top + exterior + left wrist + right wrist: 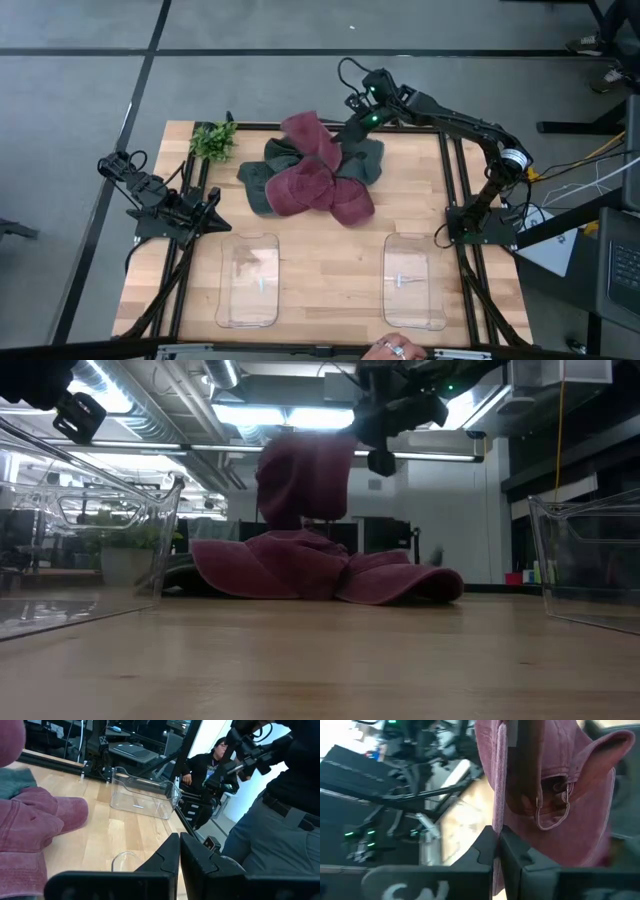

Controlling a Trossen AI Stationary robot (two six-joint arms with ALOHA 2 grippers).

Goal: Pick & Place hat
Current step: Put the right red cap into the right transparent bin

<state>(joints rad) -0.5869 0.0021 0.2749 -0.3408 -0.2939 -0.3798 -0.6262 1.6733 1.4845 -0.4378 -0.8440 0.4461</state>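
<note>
A pile of maroon and dark green hats (320,185) lies on the far middle of the table. My right gripper (347,130) reaches over the pile from the right and is shut on one maroon hat (308,133), raised above the others (300,475). The right wrist view shows this hat's inner side and back strap (552,805). At the table's left edge my left gripper (214,219) is shut on nothing and points level toward the right; its closed fingers (170,857) show in its own wrist view. My right gripper pinches an edge of the maroon hat's cloth (496,827) between its two fingers. The fingers come from the table's right, slanting a little downward. The hat hangs below and beside them, its lower end (295,525) at the pile's top; whether it touches, I cannot tell.
Two clear plastic bins stand near the front edge, one left (250,282) and one right (415,282). A small green plant (212,140) sits at the far left corner. A person's hand (395,348) shows at the near edge, and people stand beyond the table.
</note>
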